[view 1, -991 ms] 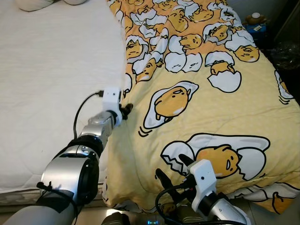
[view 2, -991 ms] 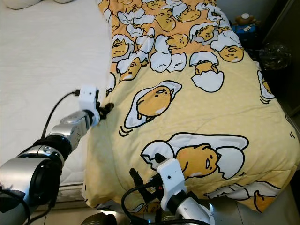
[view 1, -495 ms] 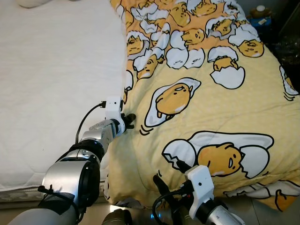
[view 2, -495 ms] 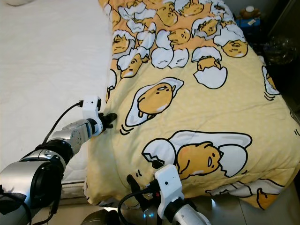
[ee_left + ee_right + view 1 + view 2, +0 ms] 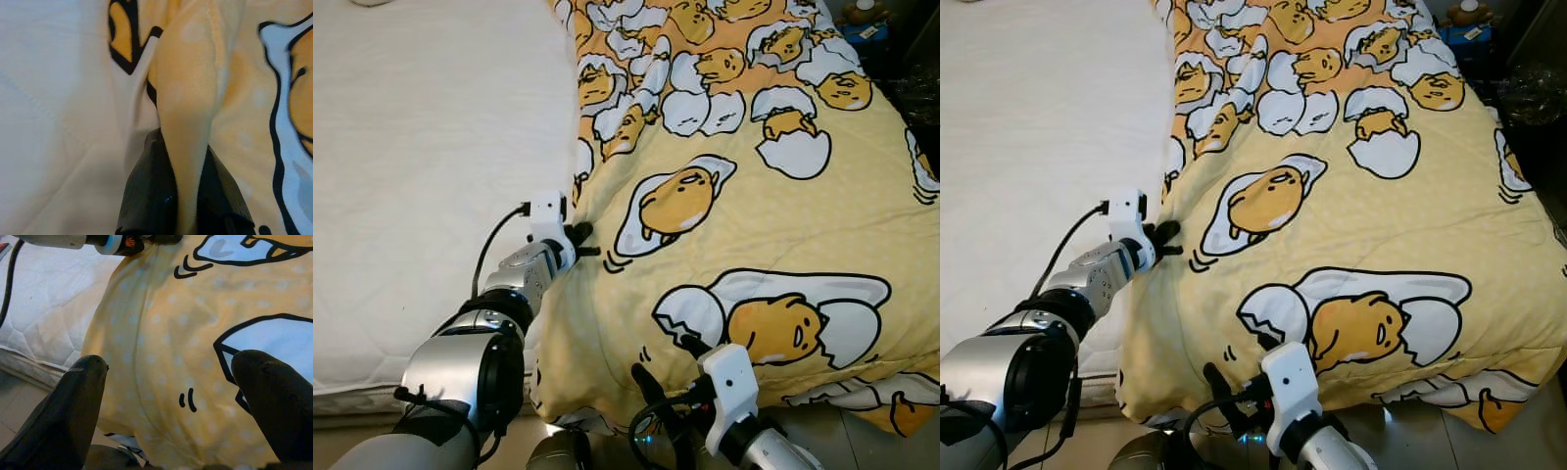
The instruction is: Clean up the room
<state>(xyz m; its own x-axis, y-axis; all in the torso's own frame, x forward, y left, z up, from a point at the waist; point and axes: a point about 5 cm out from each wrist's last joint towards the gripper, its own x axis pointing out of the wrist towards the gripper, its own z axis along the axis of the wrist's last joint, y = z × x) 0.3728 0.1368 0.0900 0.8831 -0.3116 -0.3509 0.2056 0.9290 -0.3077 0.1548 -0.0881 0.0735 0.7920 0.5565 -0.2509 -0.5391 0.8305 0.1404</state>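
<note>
My left gripper is clamped on a raised fold at the left edge of the yellow egg-print blanket, which covers the right half of the bed and adjoins the bare white mattress at 9 o'clock. My right gripper sits at 6 o'clock, at the blanket's near edge, jaws spread wide and holding nothing, fingers flanking the fabric.

Left claw pinches yellow blanket edge on mattress

Quilt top & rt edges cropped
</note>
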